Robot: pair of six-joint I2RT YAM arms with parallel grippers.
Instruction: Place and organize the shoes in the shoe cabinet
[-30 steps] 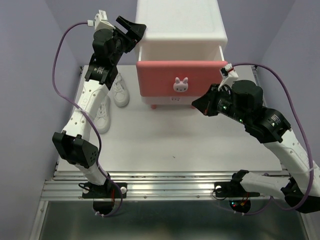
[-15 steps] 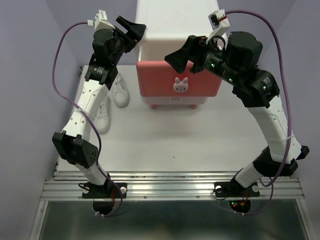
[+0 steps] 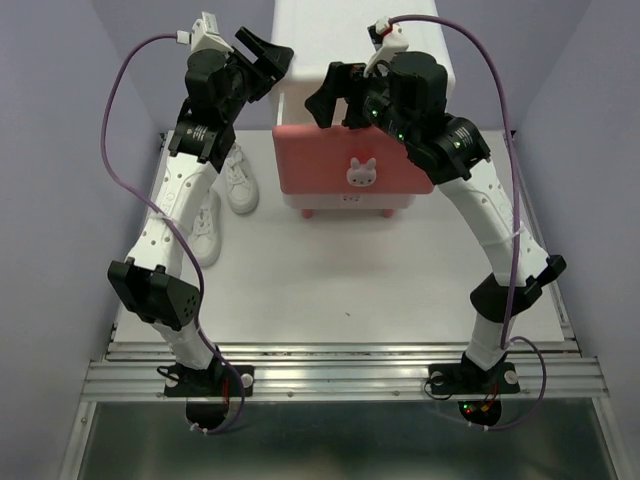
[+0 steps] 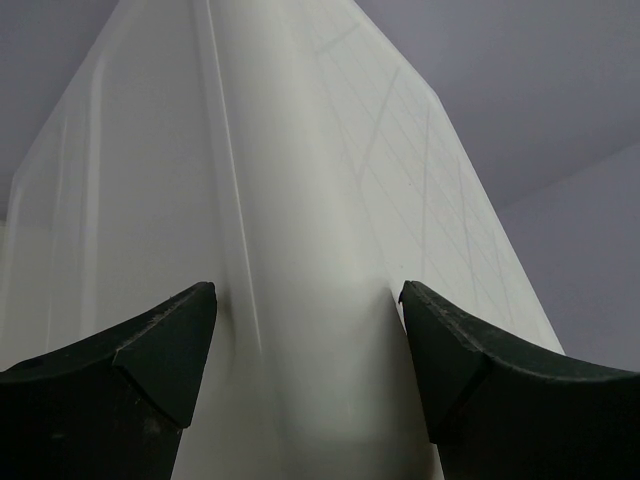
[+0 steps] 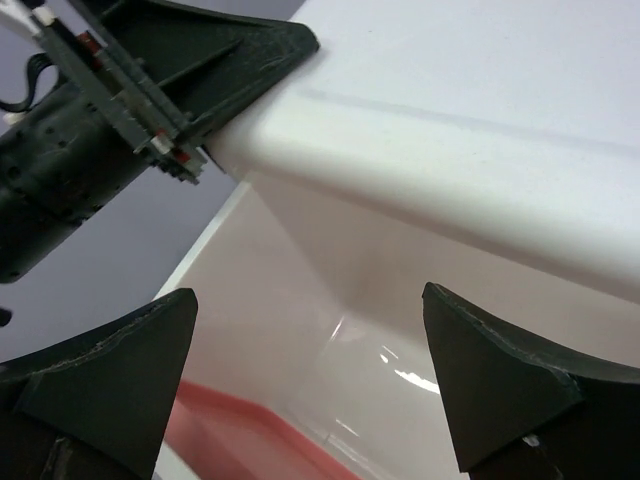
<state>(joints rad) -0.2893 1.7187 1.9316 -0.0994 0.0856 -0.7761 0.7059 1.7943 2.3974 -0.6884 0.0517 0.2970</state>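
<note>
Right now I am looking down past the two arm bases at the near edge of the white surface (image 3: 330, 290). Just beyond, on the left side, a pair of white shoes (image 3: 240, 178) is lying beside the left arm; one shoe (image 3: 207, 228) is sitting nearer to me, partly under the arm, and the other is sitting a little farther back, close to the cabinet's left front foot. I am not seeing any orange shoes in these views.

Farther on, the cabinet (image 3: 360, 40) is standing at the back of the surface. Its dark pink drawer front (image 3: 320, 160) with the bunny knob (image 3: 362, 172) is standing out forward of the white body. The right arm is covering part of the drawer's inside from above, but I can see no shoes in the part that shows.

Farthest away, both arms are reaching to the cabinet's top. The left fingers (image 3: 262, 52) are standing apart, straddling the upper left front corner with it clamped between them. The right fingers (image 3: 330, 92) are spread wide above the drawer, pointing toward that same corner and holding nothing.
</note>
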